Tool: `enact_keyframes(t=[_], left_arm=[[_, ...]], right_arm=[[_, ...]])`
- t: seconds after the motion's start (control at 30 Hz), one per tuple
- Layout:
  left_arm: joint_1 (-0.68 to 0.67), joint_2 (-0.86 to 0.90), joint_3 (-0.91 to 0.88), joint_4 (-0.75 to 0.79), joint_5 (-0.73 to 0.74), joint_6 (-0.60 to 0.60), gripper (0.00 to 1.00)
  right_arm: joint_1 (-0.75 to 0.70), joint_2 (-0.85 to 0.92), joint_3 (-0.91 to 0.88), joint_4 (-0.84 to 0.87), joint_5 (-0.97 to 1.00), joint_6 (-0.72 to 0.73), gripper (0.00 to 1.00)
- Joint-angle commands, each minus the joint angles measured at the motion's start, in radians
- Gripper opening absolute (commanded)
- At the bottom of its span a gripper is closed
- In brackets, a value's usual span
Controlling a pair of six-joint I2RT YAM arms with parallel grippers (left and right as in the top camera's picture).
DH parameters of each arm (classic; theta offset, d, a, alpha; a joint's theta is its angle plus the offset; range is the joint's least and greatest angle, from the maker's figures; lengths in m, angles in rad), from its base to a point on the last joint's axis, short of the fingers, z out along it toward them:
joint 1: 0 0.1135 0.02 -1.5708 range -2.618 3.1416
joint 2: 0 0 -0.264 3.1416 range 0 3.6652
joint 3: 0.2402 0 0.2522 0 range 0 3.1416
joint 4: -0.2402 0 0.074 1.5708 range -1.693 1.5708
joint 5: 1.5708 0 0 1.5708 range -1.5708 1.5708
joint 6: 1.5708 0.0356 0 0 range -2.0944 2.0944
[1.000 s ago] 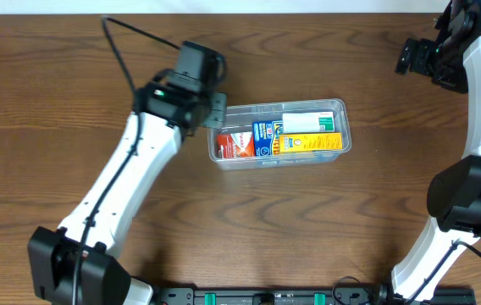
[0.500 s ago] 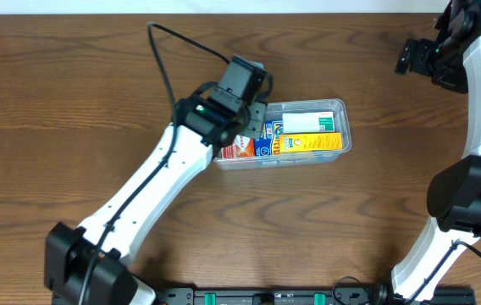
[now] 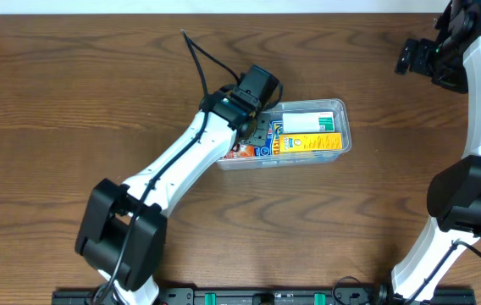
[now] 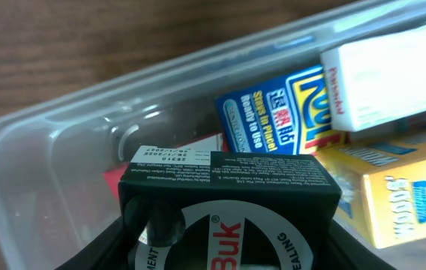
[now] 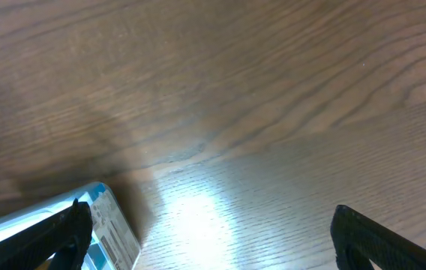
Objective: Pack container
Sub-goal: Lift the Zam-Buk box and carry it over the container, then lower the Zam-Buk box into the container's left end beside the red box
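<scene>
On my overhead feed the container (image 3: 339,108) sits on the wooden table (image 3: 63,102) a little right of centre, with its long side running left to right. It is a clear plastic tub, rectangular with rounded corners and a raised rim, and I can see straight through its walls to what is inside. In the left wrist feed the wall looks cloudy and pale, curving round at the corner.

Inside it I count a yellow box (image 3: 308,143) along the near side and a white box (image 3: 310,122) with a green end along the far side. A blue box (image 4: 273,112) with yellow lettering lies beside them toward the left. A red box (image 3: 237,152) lies at the left end, mostly hidden under the arm.

My left gripper (image 3: 255,127) hangs over the left end of the tub. Its fingers are clamped on a black box (image 4: 228,176) with a white label, held above the red and blue ones. I cannot tell whether it touches them.

My right gripper (image 3: 410,58) is well away at the far right corner of the table. Its fingers are spread wide with nothing between them, and only bare wood and one corner of the tub show below.
</scene>
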Motion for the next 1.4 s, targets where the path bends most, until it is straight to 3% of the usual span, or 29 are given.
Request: enact_keyframes(t=[0.0,1.0,1.37], left_arm=[[0.002,0.032,0.021,-0.011,-0.015,-0.02,0.38],[0.02,0.098,-0.007,-0.069,-0.035,-0.25,0.34],[0.022,0.098,-0.022,-0.04,-0.035,-0.255,0.36]], right_arm=[[0.001,-0.002,0.015,-0.001,-0.007,0.011,0.99],[0.001,-0.002,0.015,-0.001,-0.007,0.011,0.99],[0.001,-0.002,0.015,-0.001,-0.007,0.011,0.99]])
